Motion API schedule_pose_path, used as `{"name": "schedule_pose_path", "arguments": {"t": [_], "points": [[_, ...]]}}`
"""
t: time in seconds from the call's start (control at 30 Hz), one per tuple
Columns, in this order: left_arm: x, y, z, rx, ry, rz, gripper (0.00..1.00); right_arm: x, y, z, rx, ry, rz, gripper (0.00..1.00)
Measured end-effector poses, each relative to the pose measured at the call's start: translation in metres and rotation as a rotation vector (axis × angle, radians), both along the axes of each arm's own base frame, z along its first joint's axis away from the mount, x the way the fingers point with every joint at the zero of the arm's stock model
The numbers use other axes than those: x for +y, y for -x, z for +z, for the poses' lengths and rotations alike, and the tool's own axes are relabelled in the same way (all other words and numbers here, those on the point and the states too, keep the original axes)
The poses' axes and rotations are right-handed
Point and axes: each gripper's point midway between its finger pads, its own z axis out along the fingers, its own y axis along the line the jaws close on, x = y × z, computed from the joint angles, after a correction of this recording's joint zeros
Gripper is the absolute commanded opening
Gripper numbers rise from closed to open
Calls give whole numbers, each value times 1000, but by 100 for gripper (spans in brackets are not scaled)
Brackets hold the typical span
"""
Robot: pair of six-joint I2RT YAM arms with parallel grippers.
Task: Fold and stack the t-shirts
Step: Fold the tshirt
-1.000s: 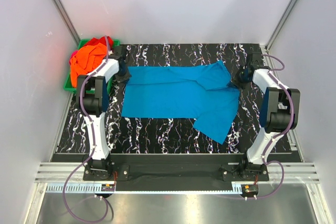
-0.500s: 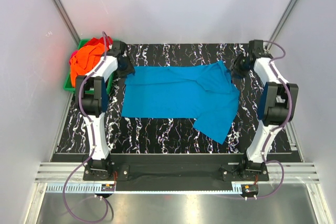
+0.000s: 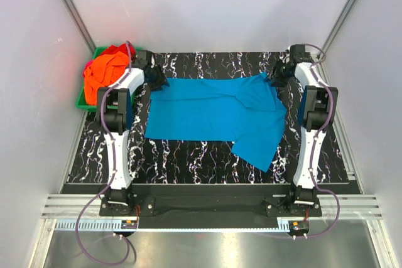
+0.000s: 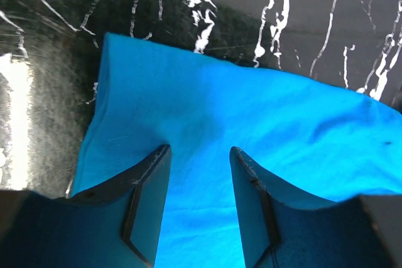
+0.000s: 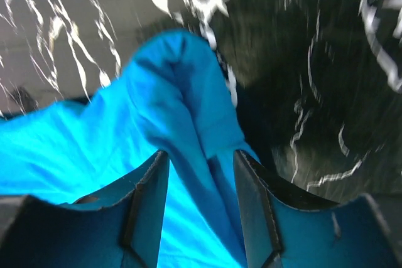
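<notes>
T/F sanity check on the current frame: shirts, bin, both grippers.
1. The turquoise t-shirt lies spread on the table. True.
2. The orange t-shirt lies on the table beside it. False: it is piled in the green bin at the far left.
3. The left gripper and right gripper are at the turquoise t-shirt's far corners. True.
4. The left gripper is shut on cloth. False: it is open, with cloth showing in the gap.
5. The green bin sits on the right arm's side. False: it is on the left arm's side.
</notes>
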Motion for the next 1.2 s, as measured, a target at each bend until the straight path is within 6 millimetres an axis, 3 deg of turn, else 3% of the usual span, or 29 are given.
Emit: {"name": "schedule_pose_path", "arguments": {"t": [0.1,0.13,0.17,0.23,0.27,0.3,0.5,0.57,0.6,0.63,0.67,0.8,0.9,1.03,1.2], "points": [[1,-1,0,0,0,7,49,-3,-17,9,-49,33,5,50],[1,-2,-1,1,-2,11,49,-2,-22,12,-67,43,4,45],[1,-2,-1,3,-2,16,49,-2,-27,16,-84,53,1,25],[3,-5,0,5,-7,27,49,-6,-35,22,-111,81,-18,7],[4,-5,-1,10,-12,33,49,-9,-39,24,-121,92,-37,0],[4,-5,-1,15,-14,41,50,-10,-41,26,-125,96,-52,0],[8,-5,-1,35,-35,82,50,-38,-42,16,-100,49,-205,0],[8,-5,-2,38,-35,87,50,-48,-37,12,-78,24,-231,10],[8,-5,-1,39,-34,89,50,-52,-37,13,-76,8,-234,18],[8,-5,-2,40,-33,91,50,-54,-36,16,-71,-4,-231,34],[8,-5,-2,40,-32,92,50,-55,-38,21,-73,-13,-226,38],[8,-5,-2,41,-31,95,50,-39,-64,51,-168,-81,-142,47],[8,-5,-2,41,-31,94,50,-15,-69,60,-197,-147,-70,54],[8,-5,-1,41,-29,94,50,10,-70,48,-180,-153,-5,54],[7,-4,-1,41,-27,93,50,22,-61,19,-119,54,8,51]]}}
